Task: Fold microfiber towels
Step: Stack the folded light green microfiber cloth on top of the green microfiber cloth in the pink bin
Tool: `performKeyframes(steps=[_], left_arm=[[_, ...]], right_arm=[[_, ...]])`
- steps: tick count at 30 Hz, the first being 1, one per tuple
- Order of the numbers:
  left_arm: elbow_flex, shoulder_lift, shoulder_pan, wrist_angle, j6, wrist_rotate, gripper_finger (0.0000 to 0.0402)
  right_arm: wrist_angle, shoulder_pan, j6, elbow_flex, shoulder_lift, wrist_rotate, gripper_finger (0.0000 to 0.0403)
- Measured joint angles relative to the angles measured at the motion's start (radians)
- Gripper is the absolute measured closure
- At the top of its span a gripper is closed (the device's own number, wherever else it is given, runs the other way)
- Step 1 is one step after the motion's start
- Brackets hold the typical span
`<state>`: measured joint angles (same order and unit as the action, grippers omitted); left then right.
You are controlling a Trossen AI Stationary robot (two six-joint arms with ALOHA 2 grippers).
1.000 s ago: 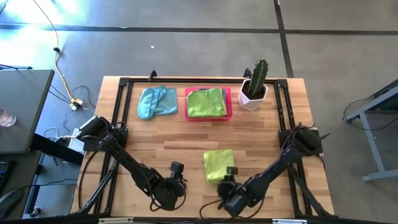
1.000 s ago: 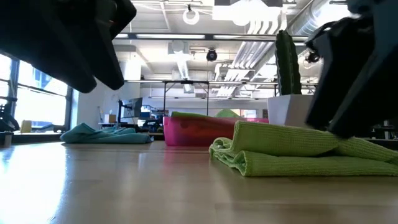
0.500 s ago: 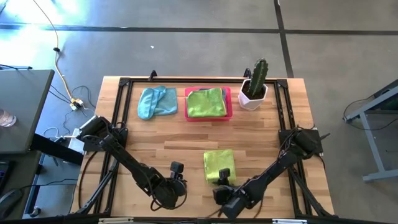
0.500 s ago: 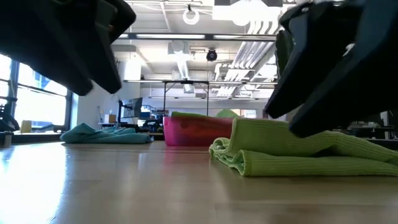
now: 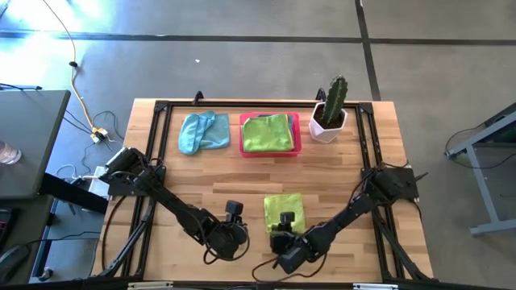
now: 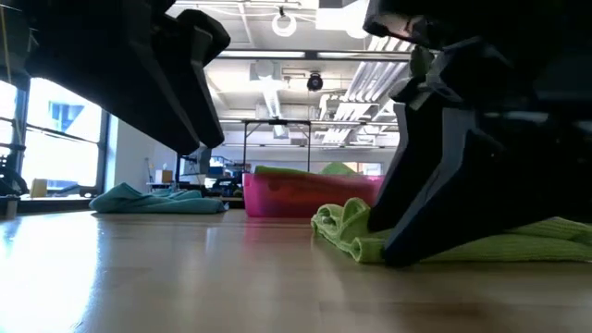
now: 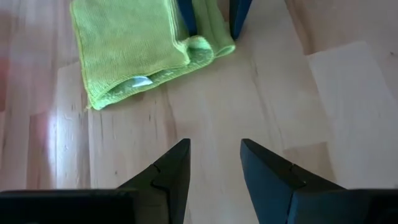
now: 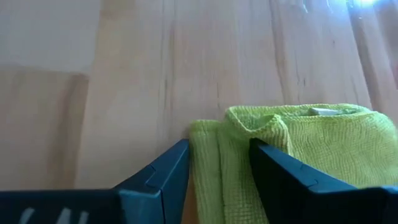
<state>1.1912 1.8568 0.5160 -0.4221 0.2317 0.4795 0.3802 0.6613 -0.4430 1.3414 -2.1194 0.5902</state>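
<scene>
A folded lime green towel (image 5: 284, 205) lies flat on the table's near middle; it also shows in the left wrist view (image 7: 130, 43). My right gripper (image 5: 284, 220) is open and down at the towel's near left corner (image 8: 214, 134), its fingers astride it. My left gripper (image 5: 234, 212) is open and empty above the bare wood just left of the towel (image 7: 214, 155). A light blue towel (image 5: 203, 131) lies crumpled at the far left. Another lime green towel (image 5: 268, 133) lies folded in the pink tray (image 5: 295, 121). My right gripper comes down slanting from the table's right side onto the towel's near left corner. One finger (image 7: 186, 12) stands on the towel's top; the other (image 7: 239, 12) stands just off its edge. A strip of the folded edge (image 8: 214, 155), several layers, lies between them on the table.
A cactus in a white pot (image 5: 330, 109) stands at the far right, next to the pink tray. A black frame (image 5: 157, 137) runs along the table's sides. Bare wood (image 5: 210, 181) lies between the tray and the near towel.
My right gripper has gone toward the table's left edge along the towel's near side and down onto its corner; the towel's raised top fold there now lies lower. My left gripper has edged toward the towel.
</scene>
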Motion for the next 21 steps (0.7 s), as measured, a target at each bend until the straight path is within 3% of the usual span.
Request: performKeyframes(steps=[9,12,17,21], left_arm=[[0.000,0.000,0.009,-0.001,0.000,-0.005,0.0271],[0.000,0.000,0.010,-0.008,0.000,-0.005,0.0271],[0.000,-0.010,0.025,-0.044,0.028,-0.010,0.0271],[0.000,-0.032,0.041,-0.111,0.092,-0.011,0.0271]], right_arm=[[-0.002,-0.016,-0.096,0.002,-0.007,-0.039,0.0251],[-0.003,-0.014,-0.128,0.002,-0.021,-0.031,0.0287],[-0.011,-0.014,-0.173,0.004,-0.052,-0.025,0.0385],[-0.010,-0.010,-0.181,0.003,-0.051,-0.001,0.0389]])
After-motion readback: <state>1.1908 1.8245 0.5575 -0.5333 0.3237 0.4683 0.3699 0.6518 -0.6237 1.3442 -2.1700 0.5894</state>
